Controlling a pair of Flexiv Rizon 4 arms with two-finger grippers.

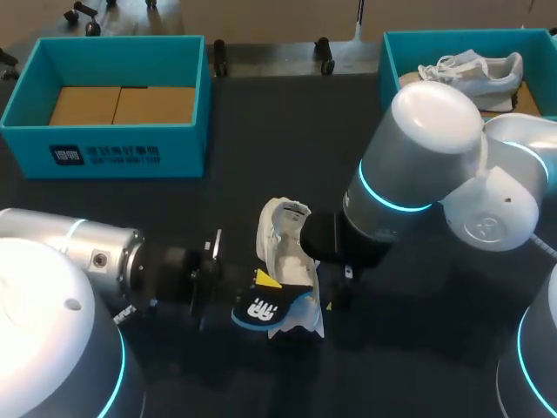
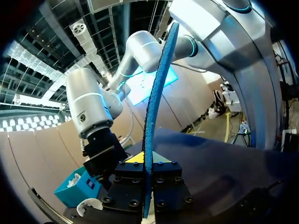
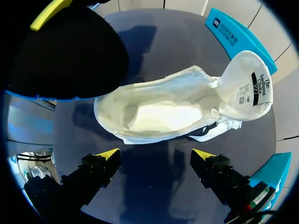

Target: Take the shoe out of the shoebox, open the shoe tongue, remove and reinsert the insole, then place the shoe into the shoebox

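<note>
A white shoe (image 1: 280,231) lies on the dark table, its tongue (image 3: 247,84) folded back and its inside bare (image 3: 159,114). My left gripper (image 1: 261,283) is shut on the black, blue-edged insole (image 1: 265,309), held just above the shoe's heel end. In the left wrist view the insole (image 2: 156,93) stands edge-on between the fingers (image 2: 135,157). My right gripper (image 3: 155,154) hovers beside the shoe, open, with nothing between its fingers (image 3: 110,154). The insole (image 3: 70,51) shows dark ahead of it, beside the shoe.
A teal shoebox (image 1: 187,61) with cardboard inside stands at the back left. A second teal box (image 1: 387,52) at the back right holds another white shoe (image 1: 474,70). My right arm's elbow (image 1: 418,148) looms over the table's right half.
</note>
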